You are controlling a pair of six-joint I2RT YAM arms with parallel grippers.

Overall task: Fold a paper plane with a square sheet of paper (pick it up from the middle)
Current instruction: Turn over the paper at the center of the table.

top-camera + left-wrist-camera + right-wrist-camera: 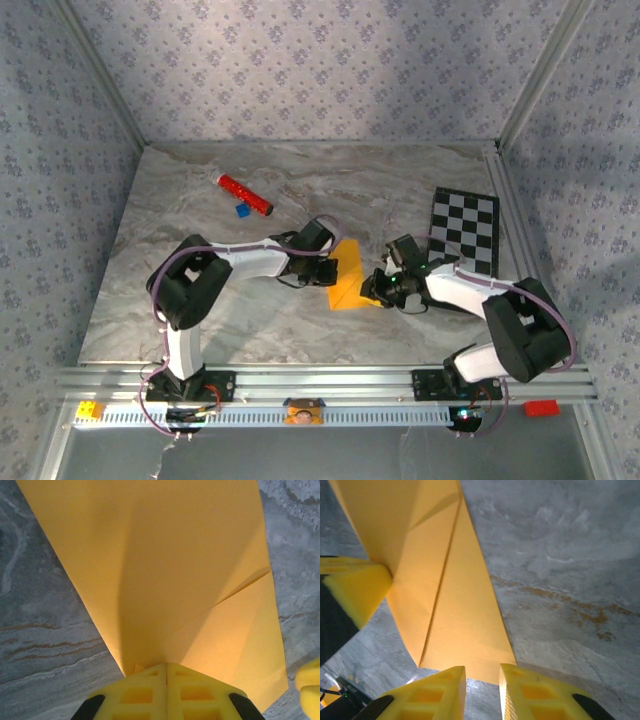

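clamping left gripper (167, 665) on thin creased orange-yellow paper sheet (350, 278) at its nine o'clock, anchoring the fold; right gripper (482, 671) at three o'clock, parted, apparently free to reposition.

Counted two robot arms, left arm (235, 262) and right arm (470, 290). Counted two grippers, left gripper (325, 270) and right gripper (378, 288). Saw one folded orange-yellow paper (350, 285), one red cylinder (245, 195) far left, one little blue block (241, 211), one checkered board (465, 232) far right, and one grey table (400, 190).
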